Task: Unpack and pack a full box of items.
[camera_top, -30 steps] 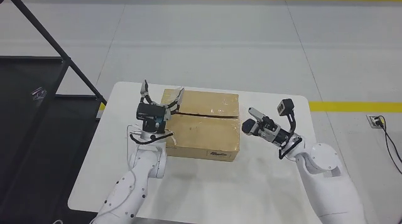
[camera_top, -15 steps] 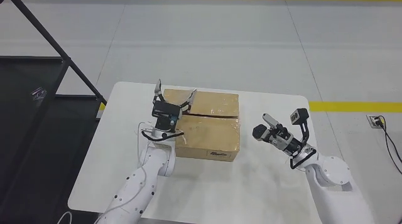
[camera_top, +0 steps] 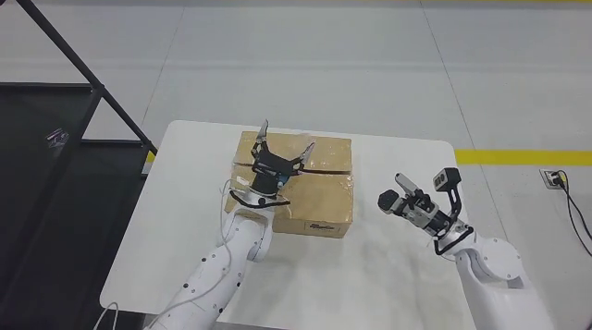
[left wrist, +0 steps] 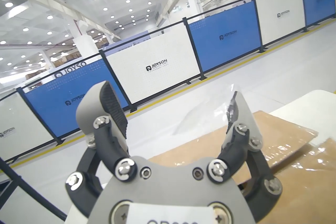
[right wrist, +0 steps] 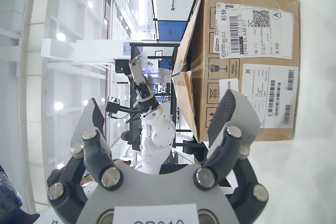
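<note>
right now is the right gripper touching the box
No, the right gripper hangs open beside the box, with bare table between them.

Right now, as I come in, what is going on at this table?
A two-armed robot is at work on a cardboard box that stands on the white table. The left gripper hangs open just above the box top, with a scrap of clear film on one fingertip. The right gripper is open too, apart from the box, beside its labelled side. The top flaps are down, slightly raised at the seam.
</note>
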